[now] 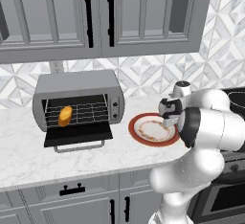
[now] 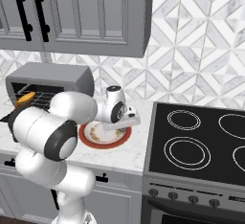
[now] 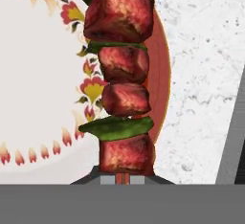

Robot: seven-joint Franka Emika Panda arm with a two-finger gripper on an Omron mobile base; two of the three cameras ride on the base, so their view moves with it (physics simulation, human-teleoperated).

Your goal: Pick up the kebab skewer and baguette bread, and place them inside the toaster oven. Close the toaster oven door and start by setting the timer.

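Seen close up in the hand view, the kebab skewer (image 3: 123,70) has dark red meat chunks and green pepper pieces and lies along the right side of a red-rimmed flowered plate (image 3: 38,74). My gripper (image 3: 122,179) is shut on the skewer's stick end, just below the lowest chunk. The hand hovers low over the plate (image 1: 139,122) on the counter. To the left stands the toaster oven (image 1: 79,86) with its door (image 1: 79,134) folded down open. The baguette bread (image 1: 65,115) lies on the wire rack inside, at the left.
A black stove top (image 2: 201,141) adjoins the counter right of the plate. Grey wall cabinets (image 1: 95,12) hang above the oven. The oven's knob panel (image 1: 115,108) faces front at its right side. Bare marble counter (image 1: 28,156) lies in front of the open door.
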